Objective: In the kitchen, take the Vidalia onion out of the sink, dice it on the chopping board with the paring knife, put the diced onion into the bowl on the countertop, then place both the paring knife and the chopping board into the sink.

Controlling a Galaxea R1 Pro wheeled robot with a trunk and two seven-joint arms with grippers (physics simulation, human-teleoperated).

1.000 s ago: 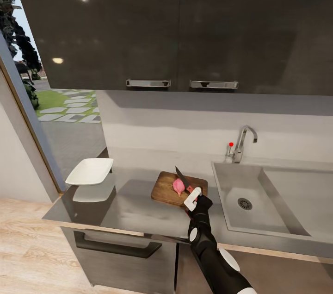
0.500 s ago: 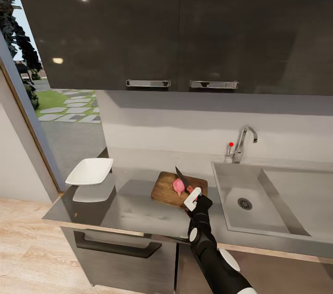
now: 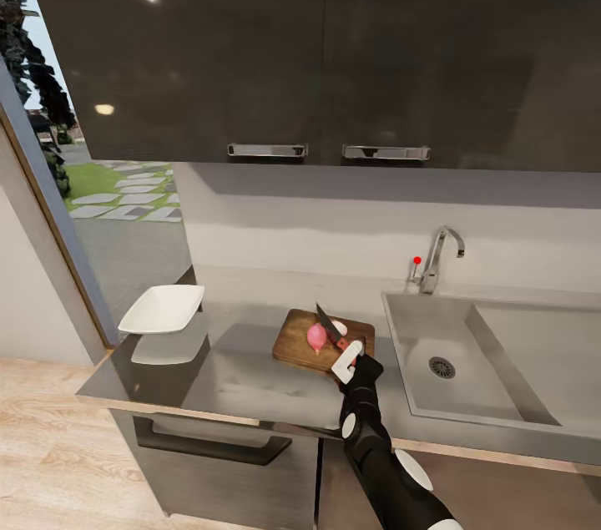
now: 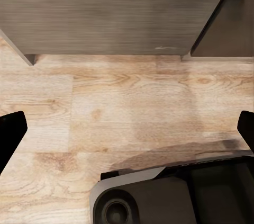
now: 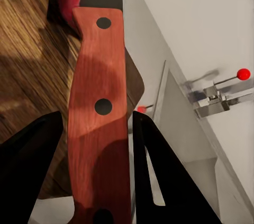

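Onion [image 3: 316, 337] now split on the chopping board [image 3: 294, 340]
Since a second ago, the paring knife [image 3: 330, 324], clamped in the right gripper [image 3: 348, 358], has gone through it; a pale piece [image 3: 339, 328] lies beyond the blade, so dicing has begun. Left gripper [image 4: 127, 134] hangs apart over the floor.

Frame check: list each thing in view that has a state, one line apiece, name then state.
Vidalia onion: on the chopping board, apparently split, a pale piece beside the pink one.
paring knife: held by the handle, blade at the onion.
right gripper: shut on the knife handle.
left gripper: open, over the wood floor.
chopping board: flat on the countertop.
bowl: upright, empty.
sink: empty, no water running.
upper cabinets: closed.
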